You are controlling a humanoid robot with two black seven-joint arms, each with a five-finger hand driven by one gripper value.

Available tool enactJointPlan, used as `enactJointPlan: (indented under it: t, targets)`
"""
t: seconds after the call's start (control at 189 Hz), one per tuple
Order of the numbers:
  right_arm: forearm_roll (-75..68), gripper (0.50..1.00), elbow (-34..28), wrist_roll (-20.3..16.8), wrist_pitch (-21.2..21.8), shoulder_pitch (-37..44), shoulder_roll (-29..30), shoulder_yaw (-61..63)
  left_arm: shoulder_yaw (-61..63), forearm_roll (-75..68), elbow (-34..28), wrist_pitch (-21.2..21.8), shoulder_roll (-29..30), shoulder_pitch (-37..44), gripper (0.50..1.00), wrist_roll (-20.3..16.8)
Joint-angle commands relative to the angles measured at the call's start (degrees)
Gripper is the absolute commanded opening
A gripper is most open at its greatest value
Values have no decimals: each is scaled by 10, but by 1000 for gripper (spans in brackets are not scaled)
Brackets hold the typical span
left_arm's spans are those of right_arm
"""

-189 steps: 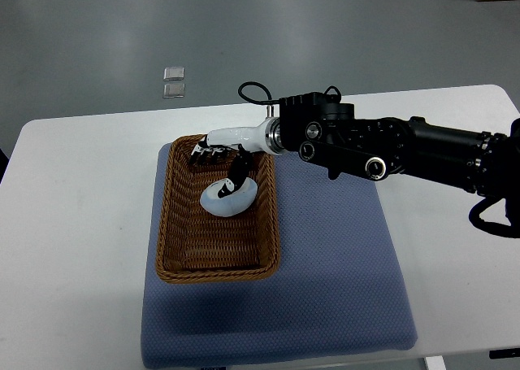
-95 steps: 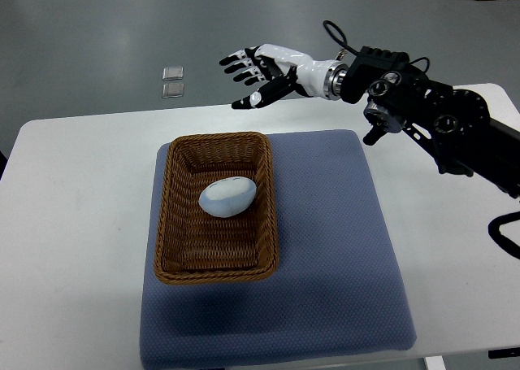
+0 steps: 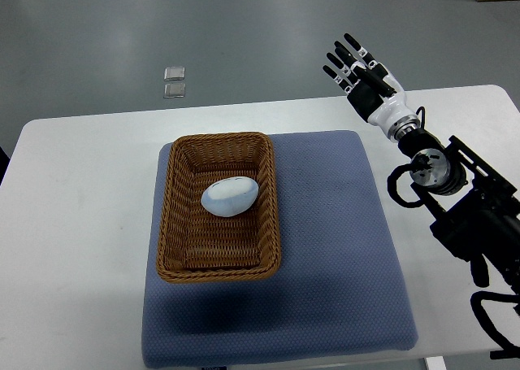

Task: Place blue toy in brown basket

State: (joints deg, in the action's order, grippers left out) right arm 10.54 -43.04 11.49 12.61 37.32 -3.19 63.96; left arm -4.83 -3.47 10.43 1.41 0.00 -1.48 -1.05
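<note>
the blue toy [image 3: 230, 197], a pale blue egg-shaped piece, is seen lying inside the brown basket [image 3: 218, 270], resting on the woven floor toward the 12 o'clock half of the basket and slightly nearer its 3 o'clock wall. nothing is touching it. the basket, a rectangular wicker one with its long axis running from 12 to 6 o'clock, is set on the 9 o'clock part of a blue-grey mat [image 3: 341, 256], which in turn is spread over a white table [image 3: 73, 224].

the right hand [image 3: 363, 77] is held up at about 2 o'clock from the basket, well apart from it and past the 12 o'clock edge of the table. its fingers [image 3: 348, 54] are stretched out straight and slightly fanned, pointing toward 11 o'clock, and nothing is gripped by them. its black arm [image 3: 463, 207] is seen running down to the 4 o'clock corner of the picture, over the 3 o'clock side of the table.

2 small pale squares [image 3: 174, 81] are seen on the grey floor beyond the table, at 11 o'clock from the basket, 1 just behind the other.
</note>
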Motion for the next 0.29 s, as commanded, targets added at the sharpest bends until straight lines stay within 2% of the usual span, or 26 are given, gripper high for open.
enactJointPlan:
  t: [0.0,0.28]
  targets:
    - [-15,860,10,12,1,-6,3,0,0,0,0,0,0,0,1000,0]
    - [-17,860,20,13,2,-13,4,0,1,0,2,0,0,0,1000,0]
